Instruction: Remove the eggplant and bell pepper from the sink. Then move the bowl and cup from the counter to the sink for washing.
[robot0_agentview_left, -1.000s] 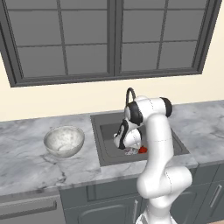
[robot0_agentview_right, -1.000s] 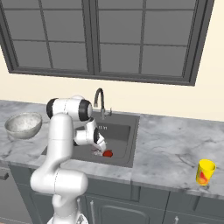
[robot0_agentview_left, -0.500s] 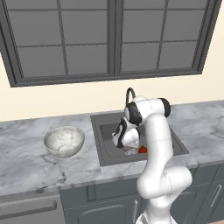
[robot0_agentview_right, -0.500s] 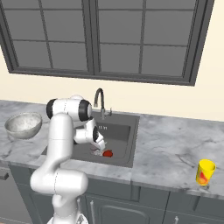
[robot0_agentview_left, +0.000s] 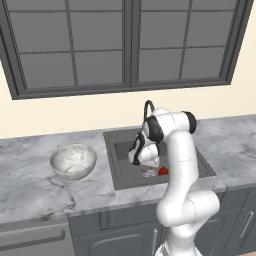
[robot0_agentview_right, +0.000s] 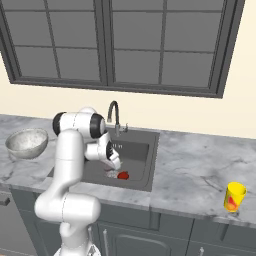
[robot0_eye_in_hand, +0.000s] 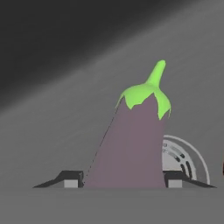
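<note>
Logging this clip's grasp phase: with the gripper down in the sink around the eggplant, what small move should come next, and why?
Probably lift the eggplant. In the hand view the eggplant sits between the two fingertips, gripper apparently already clamped, over the sink floor beside the drain. Keep the fingers closed while lifting.

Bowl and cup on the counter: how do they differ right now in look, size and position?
The bowl is wide, round and marbled white-grey; the cup is a narrow, bright yellow cylinder with a red mark. The bowl is far wider than the cup. In the right base view the bowl sits left of the sink and the cup far to its right, near the counter's front edge. Both stand upright on the counter, untouched.
</note>
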